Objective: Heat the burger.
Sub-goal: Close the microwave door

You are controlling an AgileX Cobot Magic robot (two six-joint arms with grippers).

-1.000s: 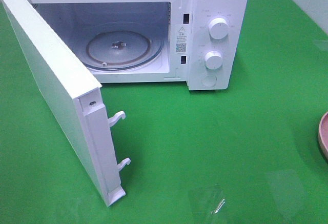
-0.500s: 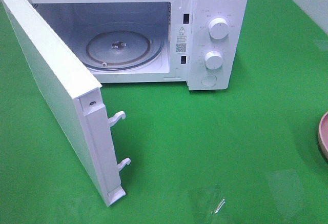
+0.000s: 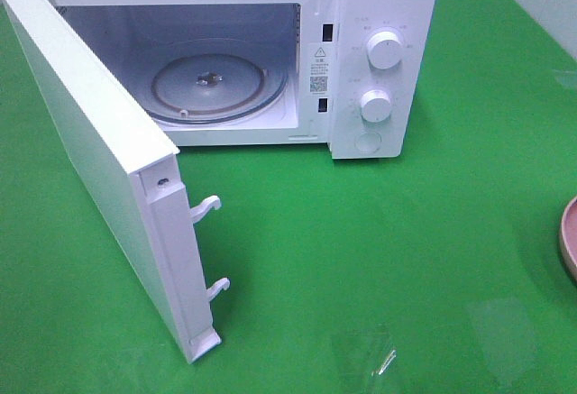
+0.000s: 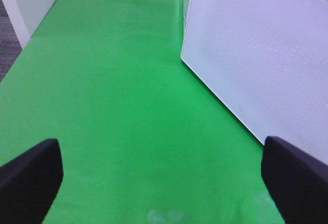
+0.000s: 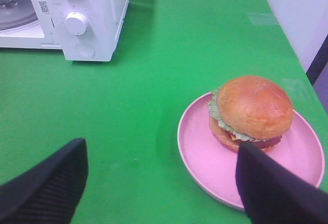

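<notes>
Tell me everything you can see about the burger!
The burger is round, with a shiny golden-brown bun on top, frilly pale green lettuce poking out at the side, some dark red filling, and an orange-brown bottom layer. It sits upright on a pink plate, toward the plate's far side, on the green table. Only the plate touches it. The right gripper hangs open above the plate's near side, not holding the burger. The high camera shows just the plate's edge, not the burger.

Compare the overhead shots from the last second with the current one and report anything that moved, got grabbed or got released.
Nothing visibly changed. The white microwave stands with its door swung wide open, the glass turntable is bare, and the pink plate's edge sits at the same spot on the green table. Neither gripper enters the overhead view.
</notes>
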